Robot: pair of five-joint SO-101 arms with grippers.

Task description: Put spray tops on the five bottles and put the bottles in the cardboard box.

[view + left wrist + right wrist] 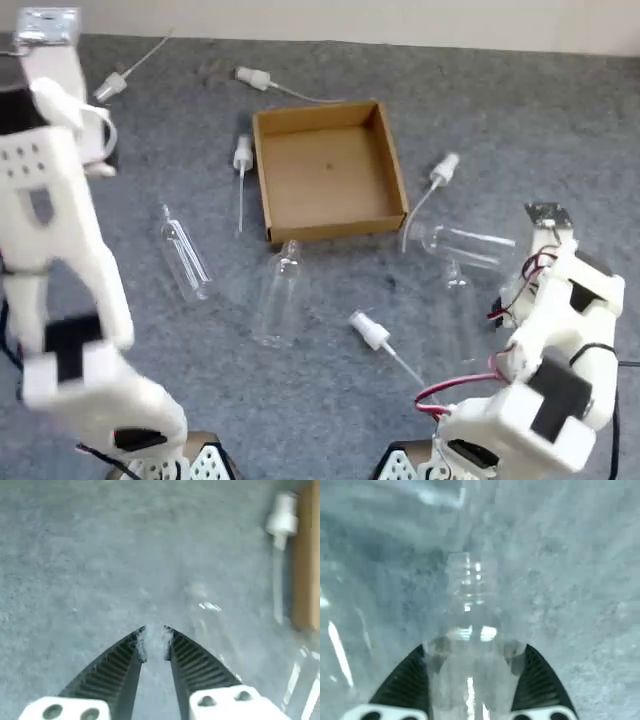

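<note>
No lettering, label, number or sign is showing legibly on the cardboard box point(327, 172), on any bottle point(185, 258) or on any spray top point(242, 155)

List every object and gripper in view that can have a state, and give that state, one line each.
Cardboard box: open-topped, empty.
Spray tops: all five loose, none fitted.
Gripped bottle: uncapped, between the right arm's jaws.
Other bottles: lying down, uncapped, outside the box.
Left gripper: jaws slightly apart, empty.
Right gripper: jaws shut on the gripped bottle.
</note>
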